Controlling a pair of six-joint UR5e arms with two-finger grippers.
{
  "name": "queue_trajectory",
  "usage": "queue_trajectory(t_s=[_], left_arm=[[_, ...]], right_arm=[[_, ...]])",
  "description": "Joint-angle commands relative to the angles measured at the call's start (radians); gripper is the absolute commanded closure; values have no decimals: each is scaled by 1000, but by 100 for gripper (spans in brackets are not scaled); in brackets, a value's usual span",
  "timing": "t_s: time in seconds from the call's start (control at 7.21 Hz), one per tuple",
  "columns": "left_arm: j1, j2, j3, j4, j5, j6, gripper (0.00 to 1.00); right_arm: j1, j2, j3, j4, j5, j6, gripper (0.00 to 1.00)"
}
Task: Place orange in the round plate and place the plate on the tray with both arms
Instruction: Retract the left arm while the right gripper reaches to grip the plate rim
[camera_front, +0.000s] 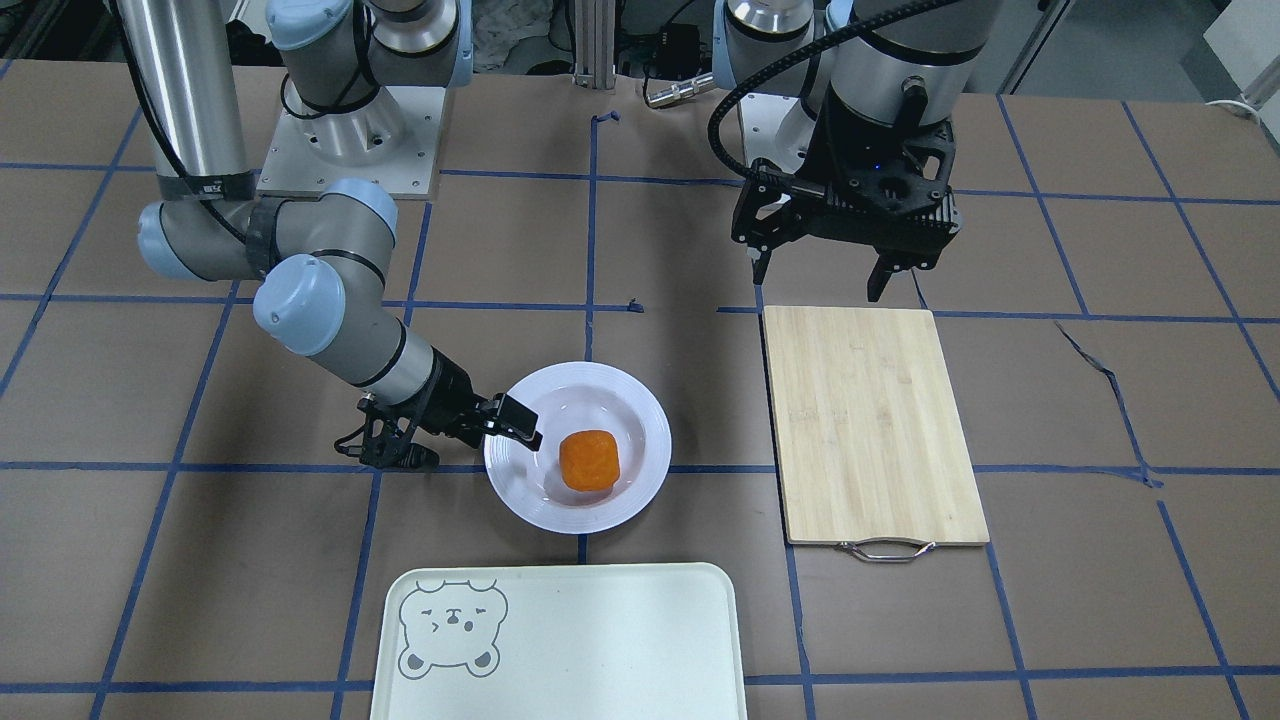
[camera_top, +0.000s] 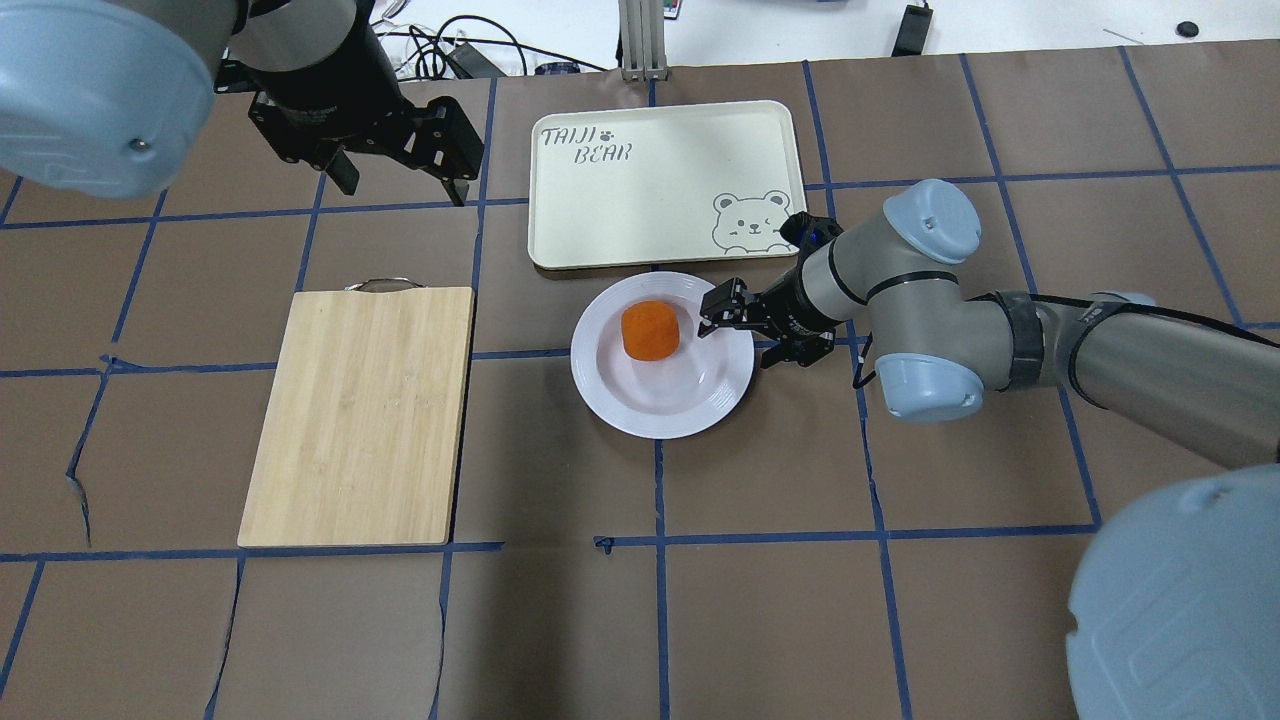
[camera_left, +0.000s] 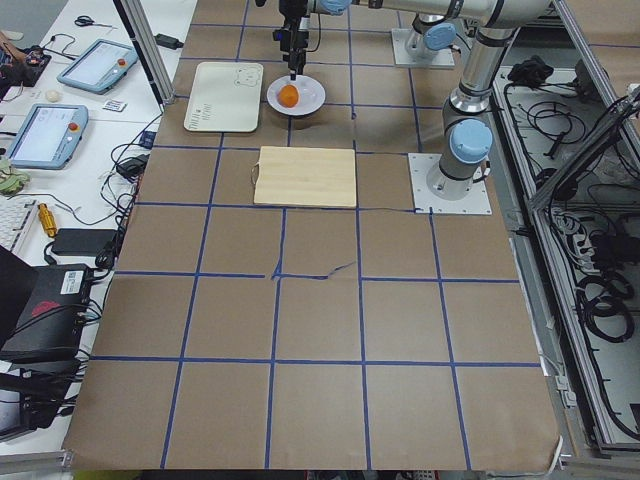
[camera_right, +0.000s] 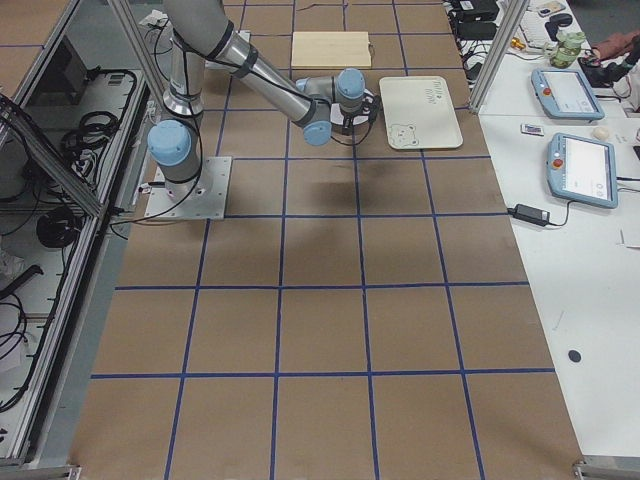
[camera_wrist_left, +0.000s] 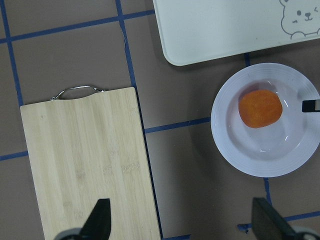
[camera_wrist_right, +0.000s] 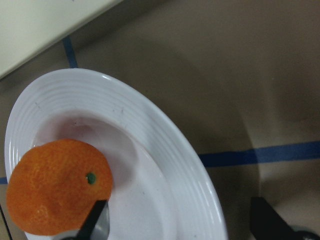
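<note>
The orange (camera_front: 588, 460) (camera_top: 650, 330) (camera_wrist_right: 55, 192) lies in the sunken centre of the white round plate (camera_front: 640, 400) (camera_top: 640, 420), which rests on the table just short of the tray (camera_front: 600, 650) (camera_top: 650, 180). My right gripper (camera_top: 750, 335) (camera_wrist_right: 182, 225) is open and low at the plate's edge. It straddles the rim, one finger over the plate beside the orange and the other outside. My left gripper (camera_top: 404, 190) (camera_wrist_left: 182, 222) hangs open and empty in the air near the handle end of the cutting board, well away from the plate.
A bamboo cutting board (camera_top: 360, 410) (camera_front: 870, 420) with a metal handle lies on the robot's left side of the plate. The brown table surface carries a grid of blue tape. Tablets and cables sit on a side bench (camera_left: 60, 110) beyond the tray.
</note>
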Motion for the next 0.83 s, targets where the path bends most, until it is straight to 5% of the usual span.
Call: queue_trajectory(t_s=[0.0,0.55,0.69], left_arm=[[-1,4,3,-7,-3,2,0],[-1,28,-46,4,-3,3,0],[-3,28,-44,4,-3,2,0]], right_arm=[[11,21,1,-1,1,1,1],[40,23,1,-3,2,33,34],[40,24,1,-3,2,32,35]])
